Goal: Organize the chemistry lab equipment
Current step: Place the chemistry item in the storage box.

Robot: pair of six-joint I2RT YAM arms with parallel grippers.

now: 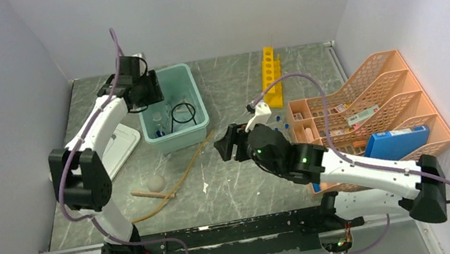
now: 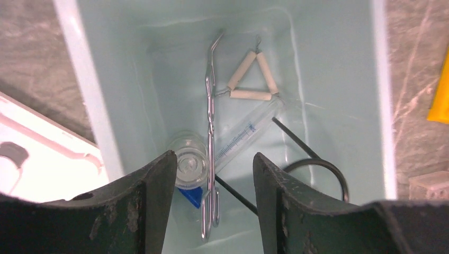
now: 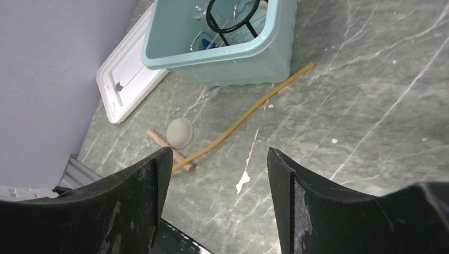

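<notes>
Both empty | left gripper [image 2: 214,159] open over tub [image 2: 339,79], where tongs [image 2: 210,116] belong | right gripper [image 3: 219,153] open, facing hose [image 3: 243,117] on table [image 3: 370,106].

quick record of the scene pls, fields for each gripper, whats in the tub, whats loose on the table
left gripper: open, empty, over the tub
right gripper: open, empty, above the table
in tub: tongs, triangle, ring, clear tube, jar
loose on table: hose, stick
rack: on the table at the back, right of the tub
lid: flat on the table, left of the tub
</notes>
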